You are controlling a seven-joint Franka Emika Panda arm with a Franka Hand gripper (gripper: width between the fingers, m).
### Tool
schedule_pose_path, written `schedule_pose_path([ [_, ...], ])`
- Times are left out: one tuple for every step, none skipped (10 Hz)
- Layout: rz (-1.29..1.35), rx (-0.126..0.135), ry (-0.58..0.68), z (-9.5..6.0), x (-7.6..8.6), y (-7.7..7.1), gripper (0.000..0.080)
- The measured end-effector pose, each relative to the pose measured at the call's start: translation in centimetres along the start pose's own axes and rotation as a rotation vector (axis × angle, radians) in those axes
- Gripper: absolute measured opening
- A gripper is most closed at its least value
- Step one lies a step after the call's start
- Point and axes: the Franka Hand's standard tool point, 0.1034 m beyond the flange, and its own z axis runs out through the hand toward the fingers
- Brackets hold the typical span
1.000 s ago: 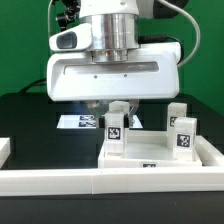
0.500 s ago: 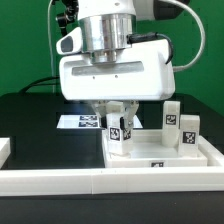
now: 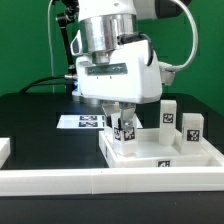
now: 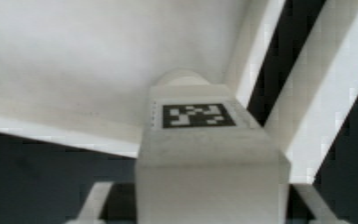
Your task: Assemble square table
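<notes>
The square table's white slab (image 3: 160,158) lies flat with its raised rim up. My gripper (image 3: 121,113) is shut on one white block leg (image 3: 125,136), which stands upright at the slab's corner on the exterior view's left, its tag facing the camera. In the wrist view the same leg (image 4: 202,150) fills the middle, a tag on its end, with a finger (image 4: 105,200) on each side and the slab (image 4: 87,70) behind it. Two more tagged legs (image 3: 169,117) (image 3: 190,130) stand upright toward the exterior view's right. Whether the held leg's foot touches the slab is hidden.
The marker board (image 3: 84,122) lies on the black table behind the slab. A long white rail wall (image 3: 100,183) runs along the front, and a white rail end (image 3: 4,148) shows at the exterior view's left edge. A green backdrop stands behind.
My wrist has turned and shifted toward the exterior view's right, taking the held leg with it. The leg has moved a little along the slab's corner.
</notes>
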Motion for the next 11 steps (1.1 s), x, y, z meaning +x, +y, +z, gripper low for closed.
schedule_pose_path([
  [0.031, 0.002, -0.002, 0.0, 0.0, 0.0, 0.0291],
  [0.048, 0.003, -0.004, 0.0, 0.0, 0.0, 0.0291],
  [0.085, 0.007, -0.006, 0.0, 0.0, 0.0, 0.0291],
  [0.065, 0.007, -0.007, 0.0, 0.0, 0.0, 0.0406],
  [0.055, 0.007, -0.008, 0.1, -0.1, -0.1, 0.054],
  [-0.026, 0.006, -0.011, 0.2, -0.5, -0.1, 0.054],
  [-0.105, 0.007, -0.012, 0.2, -0.8, -0.2, 0.0627],
  [-0.238, 0.009, -0.013, 0.2, -0.9, -0.3, 0.0643],
  [-0.372, 0.012, -0.01, 0.2, -1.0, -0.3, 0.0643],
  [-0.487, 0.013, -0.009, 0.3, -1.2, -0.2, 0.0648],
  [-0.585, 0.013, -0.006, 0.4, -1.4, -0.2, 0.0648],
])
